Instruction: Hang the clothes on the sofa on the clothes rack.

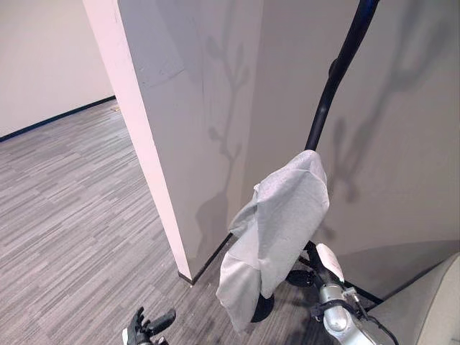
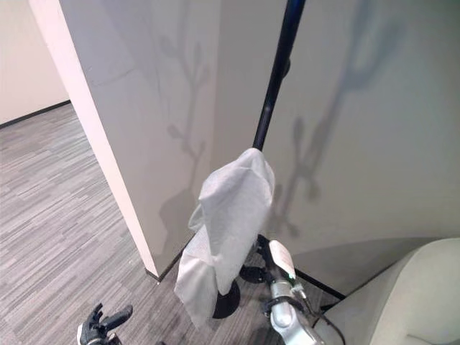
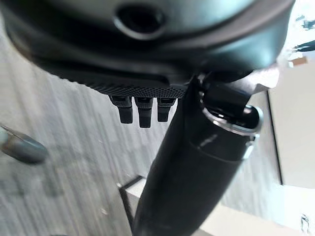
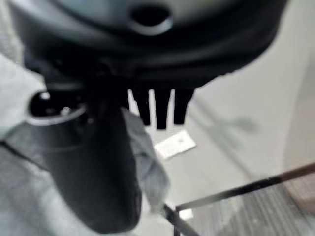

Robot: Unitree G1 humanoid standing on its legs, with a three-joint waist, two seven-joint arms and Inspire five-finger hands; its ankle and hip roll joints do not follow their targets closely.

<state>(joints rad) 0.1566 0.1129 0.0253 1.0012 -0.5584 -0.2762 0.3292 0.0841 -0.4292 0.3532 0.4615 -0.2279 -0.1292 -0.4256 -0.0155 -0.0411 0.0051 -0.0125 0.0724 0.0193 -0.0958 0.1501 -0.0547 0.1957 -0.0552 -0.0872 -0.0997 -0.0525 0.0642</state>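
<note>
Pale grey cloth (image 1: 277, 230) drapes crumpled over the black rack pole (image 1: 336, 79).

The rack (image 1: 338, 79) stands in a corner, close to the wall (image 1: 402, 144) behind it. Its pole leans up to the right. The cloth (image 1: 277, 230) hangs on the rack, low on the pole, and drops down toward the rack's foot on the floor (image 1: 65, 215). A wall end (image 1: 154, 129) sticks out to the left of the rack, and the floor runs on to its left. The sofa (image 2: 410, 295) is at the lower right, to the right of the rack. The right hand (image 1: 329, 262) is just to the right of the cloth, near the bottom of the pole. The left hand (image 1: 147, 327) is low down, left of the cloth and well apart from it.
</note>
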